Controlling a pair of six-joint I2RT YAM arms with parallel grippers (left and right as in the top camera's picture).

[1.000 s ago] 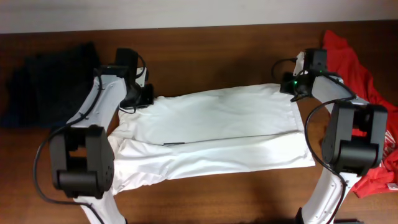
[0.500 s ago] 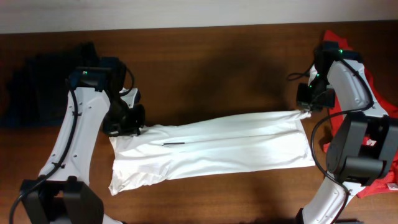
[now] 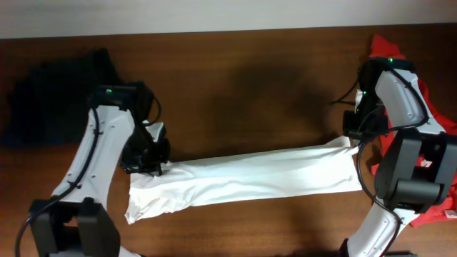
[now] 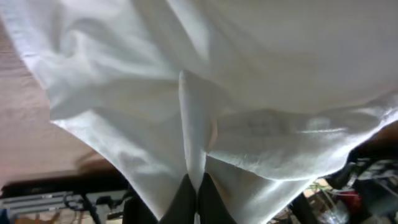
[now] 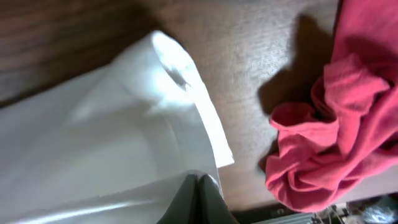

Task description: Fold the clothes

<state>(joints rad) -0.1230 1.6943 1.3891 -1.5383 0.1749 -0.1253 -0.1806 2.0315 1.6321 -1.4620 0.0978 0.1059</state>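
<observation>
Now the white T-shirt [image 3: 250, 178] lies as a long, narrow folded band across the wooden table [image 3: 250, 86], stretched between the two arms. At the shirt's left end the left gripper [image 3: 153, 165] is pressed together on a pinch of the white cloth. The left wrist view shows a ridge of fabric running straight down into the closed tips. At the upper corner of the shirt's right end the right gripper [image 3: 355, 137] is clamped on the shirt's edge, and the right wrist view shows cloth drawn into its closed tips. The shirt's upper edge may be lifted slightly between the two grips, though the overhead view is too soft to be sure. A red T-shirt [image 3: 407, 71] lies crumpled just beyond the white shirt's right end, partly under the right arm. A dark garment [image 3: 57, 93] lies bunched well off the shirt's left end.
</observation>
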